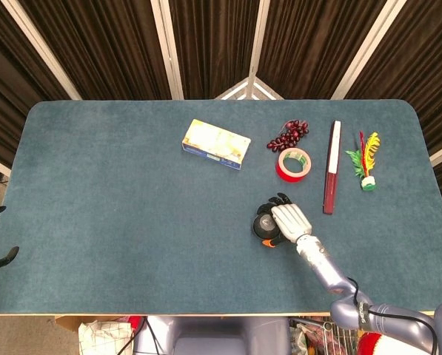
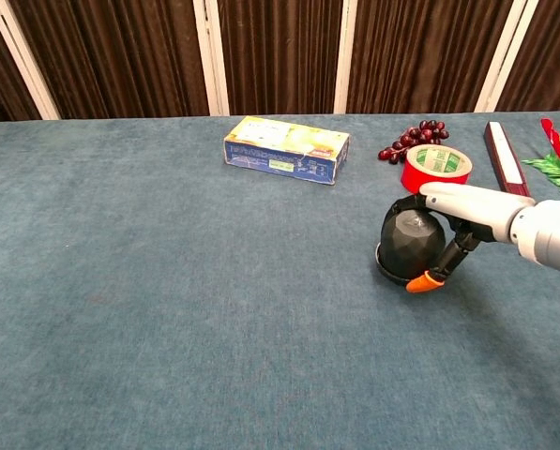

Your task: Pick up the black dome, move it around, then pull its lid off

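The black dome [image 2: 409, 244] [image 1: 265, 222] sits low over the blue table, right of centre, with my orange fingertip at its lower right edge. My right hand [image 2: 462, 217] [image 1: 290, 221] grips it from the right, dark fingers laid over its top and around its side. Whether the dome's base touches the cloth cannot be told. The left hand shows only at the left edge of the head view.
A red tape roll [image 2: 436, 166] lies just behind the dome, with dark grapes [image 2: 412, 139] beyond it. A blue and yellow box [image 2: 286, 149] is at mid-back. A dark red bar [image 2: 505, 157] and a feathered shuttlecock [image 1: 365, 161] lie to the right.
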You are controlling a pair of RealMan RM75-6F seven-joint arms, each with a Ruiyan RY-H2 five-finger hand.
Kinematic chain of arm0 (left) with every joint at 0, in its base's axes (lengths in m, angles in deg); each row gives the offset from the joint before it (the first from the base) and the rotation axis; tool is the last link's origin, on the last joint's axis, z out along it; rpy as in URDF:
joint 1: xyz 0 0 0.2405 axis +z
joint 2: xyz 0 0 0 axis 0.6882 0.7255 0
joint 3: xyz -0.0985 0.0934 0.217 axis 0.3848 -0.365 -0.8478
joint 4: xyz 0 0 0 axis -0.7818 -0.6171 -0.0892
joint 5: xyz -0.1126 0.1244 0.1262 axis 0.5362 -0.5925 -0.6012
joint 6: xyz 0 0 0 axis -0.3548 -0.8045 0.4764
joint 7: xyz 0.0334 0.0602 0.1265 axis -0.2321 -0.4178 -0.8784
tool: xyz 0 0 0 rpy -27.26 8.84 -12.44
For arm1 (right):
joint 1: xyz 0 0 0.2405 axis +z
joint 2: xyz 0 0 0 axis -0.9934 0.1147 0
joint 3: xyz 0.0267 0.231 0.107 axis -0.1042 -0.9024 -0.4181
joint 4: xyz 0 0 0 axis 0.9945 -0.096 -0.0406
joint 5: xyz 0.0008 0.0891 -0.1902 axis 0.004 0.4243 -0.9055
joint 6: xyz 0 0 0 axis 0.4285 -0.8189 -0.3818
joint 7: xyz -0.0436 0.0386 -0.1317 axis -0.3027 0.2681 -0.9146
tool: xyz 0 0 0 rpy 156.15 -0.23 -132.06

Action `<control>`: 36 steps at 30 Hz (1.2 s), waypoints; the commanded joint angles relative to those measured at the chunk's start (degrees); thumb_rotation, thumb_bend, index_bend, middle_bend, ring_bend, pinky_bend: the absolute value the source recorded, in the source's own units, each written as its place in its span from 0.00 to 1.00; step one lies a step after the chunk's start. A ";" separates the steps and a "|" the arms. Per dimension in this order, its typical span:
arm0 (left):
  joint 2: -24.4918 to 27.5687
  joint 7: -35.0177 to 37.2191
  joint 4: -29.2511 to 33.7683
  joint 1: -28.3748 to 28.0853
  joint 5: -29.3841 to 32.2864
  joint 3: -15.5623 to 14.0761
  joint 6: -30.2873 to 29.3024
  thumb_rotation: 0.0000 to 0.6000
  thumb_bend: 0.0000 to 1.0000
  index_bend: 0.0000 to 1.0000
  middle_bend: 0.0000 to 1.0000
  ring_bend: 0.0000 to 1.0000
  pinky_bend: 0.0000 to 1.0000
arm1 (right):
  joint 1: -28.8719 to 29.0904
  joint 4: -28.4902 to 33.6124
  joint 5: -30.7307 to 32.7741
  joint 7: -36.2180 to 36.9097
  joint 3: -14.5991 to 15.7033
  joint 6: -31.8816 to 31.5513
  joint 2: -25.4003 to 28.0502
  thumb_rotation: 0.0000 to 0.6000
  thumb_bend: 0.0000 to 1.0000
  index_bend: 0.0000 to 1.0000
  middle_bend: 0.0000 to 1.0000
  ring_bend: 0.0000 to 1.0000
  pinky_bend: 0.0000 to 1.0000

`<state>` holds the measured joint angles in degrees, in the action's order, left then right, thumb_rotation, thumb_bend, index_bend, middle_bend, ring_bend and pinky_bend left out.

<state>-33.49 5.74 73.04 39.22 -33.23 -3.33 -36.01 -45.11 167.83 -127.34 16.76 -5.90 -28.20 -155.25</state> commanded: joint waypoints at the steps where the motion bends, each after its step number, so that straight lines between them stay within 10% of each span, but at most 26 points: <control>1: -0.01 0.00 -0.01 -0.01 0.03 0.00 0.03 1.00 0.31 0.20 0.00 0.00 0.09 | 0.16 0.42 0.42 -0.40 -0.01 0.36 0.28 1.00 0.15 0.30 0.39 0.11 0.00; 19: -0.02 -0.02 0.01 0.00 -0.09 -0.08 0.02 1.00 0.31 0.20 0.00 0.00 0.09 | 0.81 2.65 2.44 -2.66 -0.01 1.31 1.83 1.00 0.11 0.14 0.20 0.04 0.00; 36: -0.12 -0.28 0.03 -0.07 -0.15 -0.21 0.18 1.00 0.31 0.20 0.00 0.00 0.09 | 0.58 3.93 2.47 -2.81 -0.34 -0.17 3.05 1.00 0.10 0.31 0.38 0.06 0.00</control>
<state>-33.61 5.46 73.07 39.16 -33.38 -3.54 -35.84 -44.53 171.74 -124.89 13.94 -6.26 -28.40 -152.22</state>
